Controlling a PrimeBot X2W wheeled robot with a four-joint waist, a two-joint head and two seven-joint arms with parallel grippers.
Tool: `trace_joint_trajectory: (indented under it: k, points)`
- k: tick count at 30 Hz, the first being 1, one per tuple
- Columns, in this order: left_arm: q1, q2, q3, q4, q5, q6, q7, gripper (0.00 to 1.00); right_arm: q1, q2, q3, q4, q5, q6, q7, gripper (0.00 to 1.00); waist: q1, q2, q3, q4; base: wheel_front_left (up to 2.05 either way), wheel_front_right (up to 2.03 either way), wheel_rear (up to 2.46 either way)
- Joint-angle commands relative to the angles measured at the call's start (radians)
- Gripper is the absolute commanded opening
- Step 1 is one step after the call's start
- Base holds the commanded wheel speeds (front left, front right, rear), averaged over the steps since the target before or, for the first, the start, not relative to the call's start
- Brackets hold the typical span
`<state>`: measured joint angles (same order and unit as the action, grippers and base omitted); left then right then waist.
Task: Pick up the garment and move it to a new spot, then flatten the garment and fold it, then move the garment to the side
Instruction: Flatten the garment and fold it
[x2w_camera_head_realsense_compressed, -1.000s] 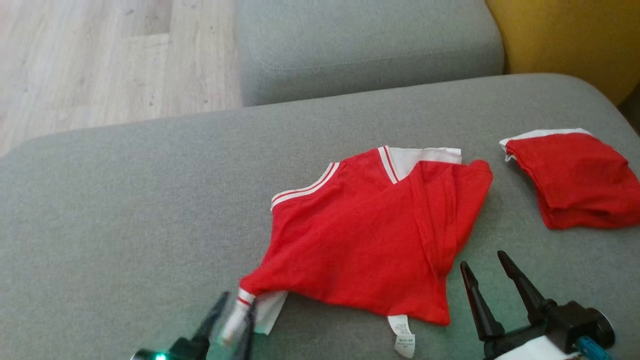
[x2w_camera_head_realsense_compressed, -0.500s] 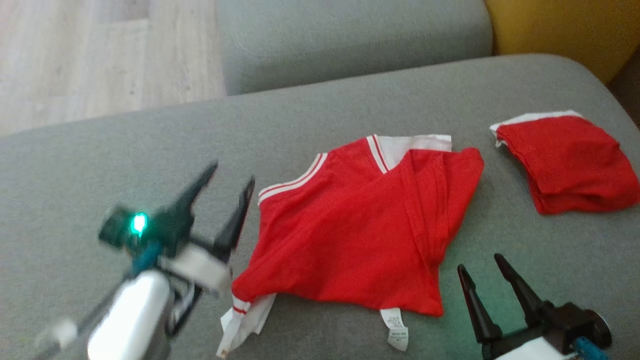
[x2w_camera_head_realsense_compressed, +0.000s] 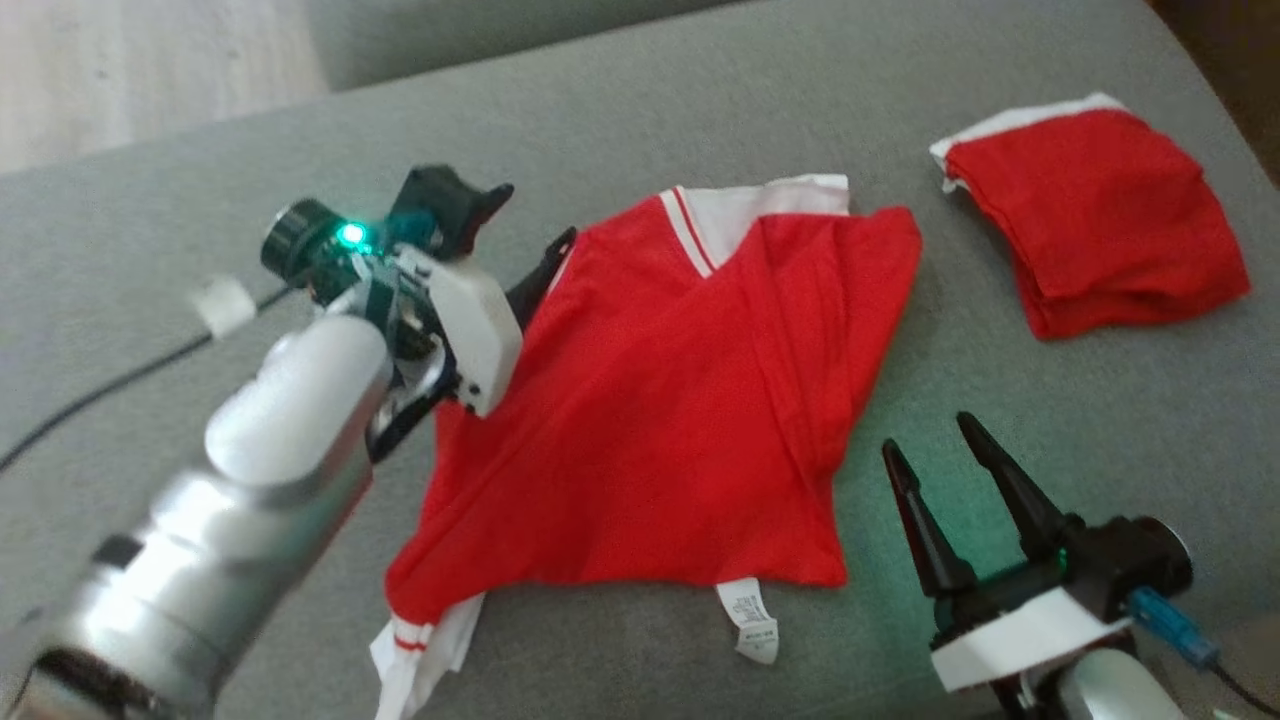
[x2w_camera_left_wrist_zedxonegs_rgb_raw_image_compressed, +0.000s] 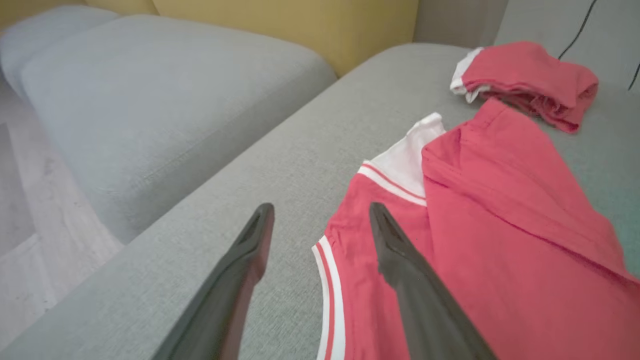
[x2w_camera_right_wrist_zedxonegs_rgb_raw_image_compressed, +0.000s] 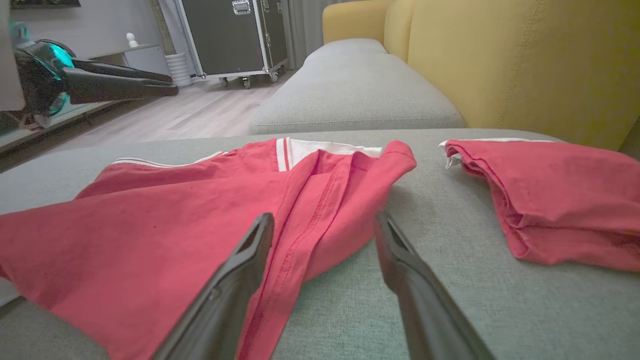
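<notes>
Two grippers gape empty: left gripper (x2w_camera_left_wrist_zedxonegs_rgb_raw_image_compressed: 321, 210) over the striped hem (x2w_camera_left_wrist_zedxonegs_rgb_raw_image_compressed: 330, 280) of the red jersey (x2w_camera_head_realsense_compressed: 650, 400), right gripper (x2w_camera_head_realsense_compressed: 928, 435) beside it. Limp, light cloth, I'd say; pinch that hem.

I read the garment (x2w_camera_head_realsense_compressed: 650, 400) as thin, matt red cloth with smooth white trim and a slick white care label (x2w_camera_head_realsense_compressed: 750, 620); the folded piece (x2w_camera_head_realsense_compressed: 1100, 220) looks like the same cloth; the sofa seat (x2w_camera_head_realsense_compressed: 150, 250) is a coarse, matt grey weave. My left forearm (x2w_camera_head_realsense_compressed: 180, 580) is brushed silver metal capped in glossy white plastic; the left gripper (x2w_camera_left_wrist_zedxonegs_rgb_raw_image_compressed: 321, 210) and right gripper (x2w_camera_head_realsense_compressed: 928, 435) look like dull dark plastic; the floor (x2w_camera_right_wrist_zedxonegs_rgb_raw_image_compressed: 190, 112) is pale wood grain with a slight sheen; the backrest (x2w_camera_right_wrist_zedxonegs_rgb_raw_image_compressed: 525, 60) is matt yellow fabric.
</notes>
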<state>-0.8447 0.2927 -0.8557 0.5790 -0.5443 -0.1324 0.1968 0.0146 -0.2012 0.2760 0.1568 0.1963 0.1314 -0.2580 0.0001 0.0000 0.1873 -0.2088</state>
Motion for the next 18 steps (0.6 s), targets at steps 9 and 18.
trace_joint_trajectory:
  k: [9,18]
  points:
    - [-0.211,-0.008,-0.080,0.232,-0.144,0.002,0.129,1.00,-0.109,-0.013,0.052,-0.025,0.023,-0.001,-0.004,1.00,-0.0001,0.0000,0.126,-0.099,0.00,0.00,0.00]
    - [-0.208,-0.009,-0.171,0.229,-0.396,0.002,0.236,0.27,-0.127,0.005,0.052,-0.023,0.024,-0.001,-0.004,1.00,-0.0001,0.0000,0.150,-0.132,0.00,0.00,0.00]
